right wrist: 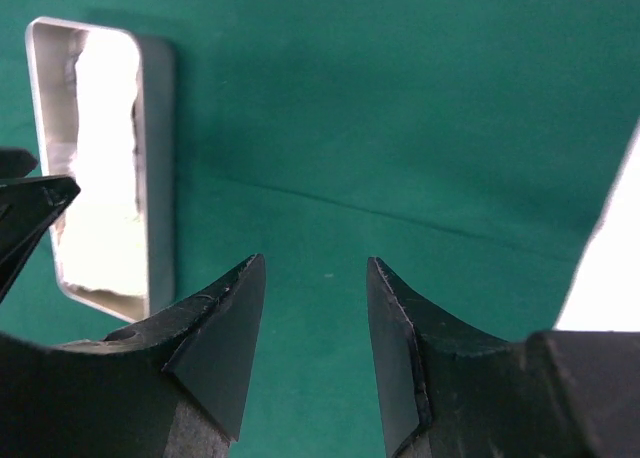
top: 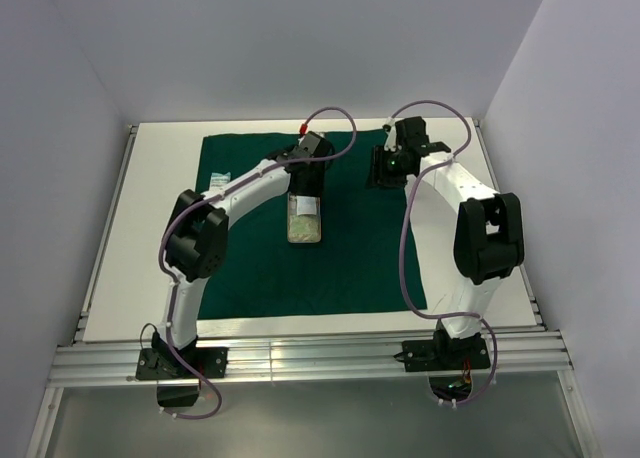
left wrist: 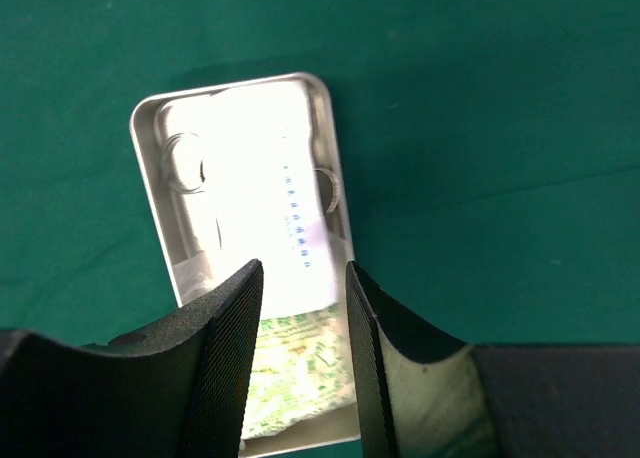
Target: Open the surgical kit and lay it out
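Observation:
The dark green cloth wrap (top: 360,248) lies spread flat on the table. The steel tray (top: 291,218) stands at its middle, holding a green-printed packet (left wrist: 295,368), a bright white packet (left wrist: 260,178) and ring handles of steel clamps (left wrist: 185,163). My left gripper (top: 308,183) hovers over the tray's far end, jaws open and straddling the printed packet (left wrist: 303,268) without pinching it. Another pale packet (top: 215,185) lies on the cloth by the left arm. My right gripper (top: 385,168) hangs open over bare cloth (right wrist: 316,263), with the tray (right wrist: 155,158) off to its left.
The white table (top: 130,238) borders the cloth on all sides, with a metal rail (top: 300,356) at the near edge. Grey walls close in the sides and back. The cloth's edge and white table (right wrist: 610,268) show right of the right gripper.

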